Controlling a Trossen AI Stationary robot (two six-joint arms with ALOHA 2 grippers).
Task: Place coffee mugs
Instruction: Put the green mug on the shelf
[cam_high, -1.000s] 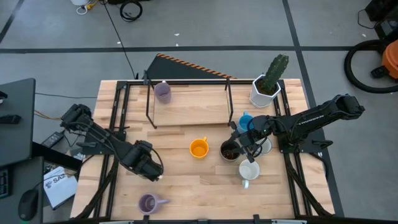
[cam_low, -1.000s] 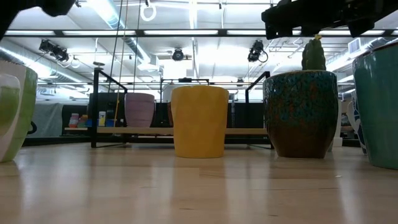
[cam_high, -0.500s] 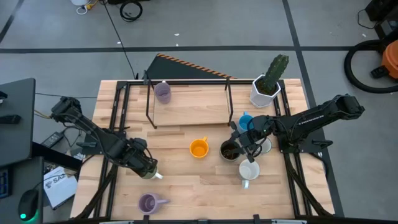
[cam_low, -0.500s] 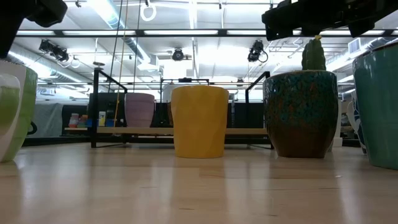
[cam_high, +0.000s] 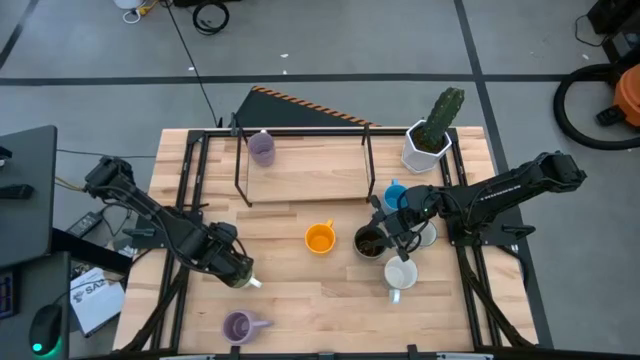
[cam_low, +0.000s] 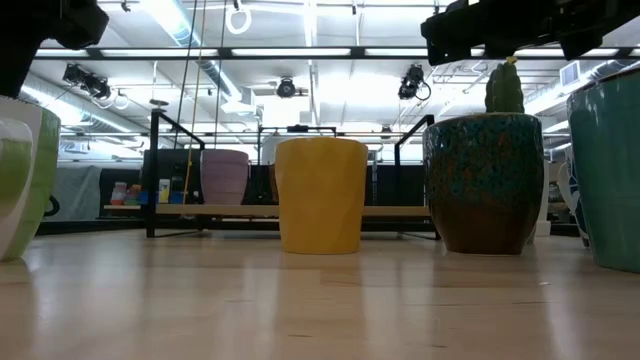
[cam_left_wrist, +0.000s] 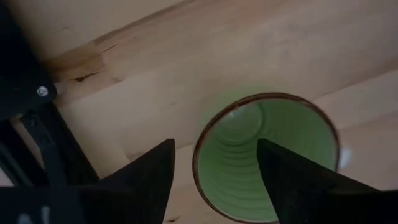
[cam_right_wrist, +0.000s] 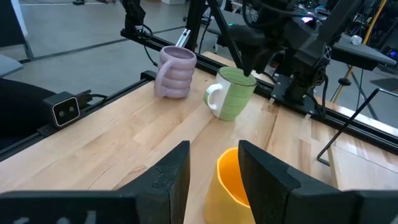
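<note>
Closest to the front edge of the wooden surface (cam_high: 300, 305) you see the front purple mug (cam_high: 237, 326). It stands upright with its mouth up, and its handle points toward the robot's right.

Just behind it, the green mug (cam_left_wrist: 267, 162) also stands upright with its long axis vertical. Its white handle sticks out toward the right arm's side. Your left gripper (cam_high: 241, 272) hangs straight over this mug, looking down into it. Its fingers are spread wide and grip nothing. One sits outside the rim and the other over the mouth, so they straddle the mug's wall.

Toward the right side is a white mug (cam_high: 400, 274), upright, with its handle toward the front edge. A little farther back, near the middle of the surface, the orange mug (cam_high: 319, 238) and the dark brown mug (cam_high: 369, 241) stand side by side, close but apart, both mouth up.

Your right gripper (cam_right_wrist: 214, 144) hovers high by the dark brown mug. Its fingers are partly apart with nothing between them, and it faces across the surface toward the orange mug. Behind it is the blue mug (cam_high: 395, 193), partly hidden by the arm.

At the back, the rear purple mug (cam_high: 261, 148) sits upright on a black-framed rack (cam_high: 240, 170). A white cactus pot (cam_high: 425, 150) occupies the far right corner. Grey floor (cam_high: 330, 40) lies beyond.
</note>
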